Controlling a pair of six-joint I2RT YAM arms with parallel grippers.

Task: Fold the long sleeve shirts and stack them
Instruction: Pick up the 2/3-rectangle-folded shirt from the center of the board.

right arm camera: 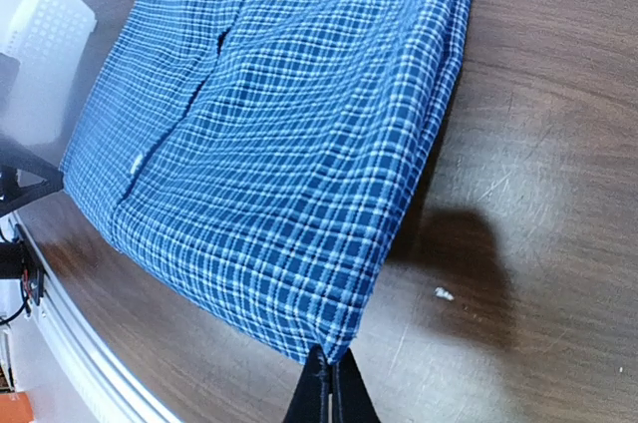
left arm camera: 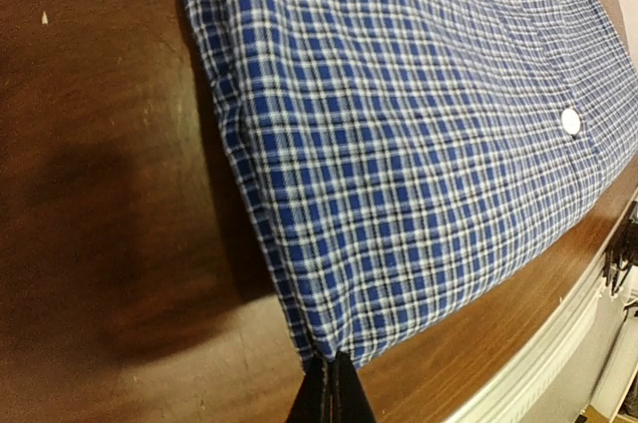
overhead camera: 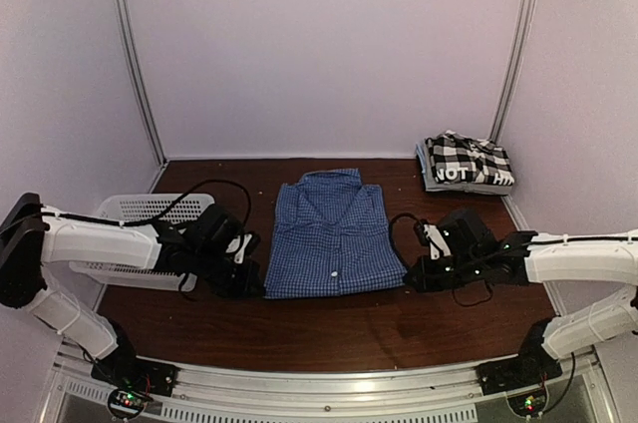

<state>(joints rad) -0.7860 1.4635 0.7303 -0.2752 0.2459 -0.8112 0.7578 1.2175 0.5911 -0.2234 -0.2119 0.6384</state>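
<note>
The dark fingers of the left gripper (left arm camera: 333, 388) fill the bottom edge of the left wrist view, pressed tight together on the near left corner of the blue fine-checked shirt (left arm camera: 419, 144), with a pinch of cloth caught at their tips. The right gripper (right arm camera: 327, 383) mirrors this in its own wrist view, its jaws clamped on the near right corner of the same shirt. From above, the shirt is in the middle of the dark wooden table (overhead camera: 329, 333), its near edge held up off it by both grippers, folded into a rough rectangle with its collar (overhead camera: 329, 182) at the far end and its hem toward the arm bases. A white button (left arm camera: 570, 122) shows on the front near the hem. Both arms reach in low from the sides, one gripper at each near corner. The black-and-white checked shirt (overhead camera: 467, 162) sits folded in the far right corner of the table, well apart from the blue one, with white lettering along its near edge. A white mesh basket (overhead camera: 150, 209) rests at the left side of the table, behind the left arm.
</note>
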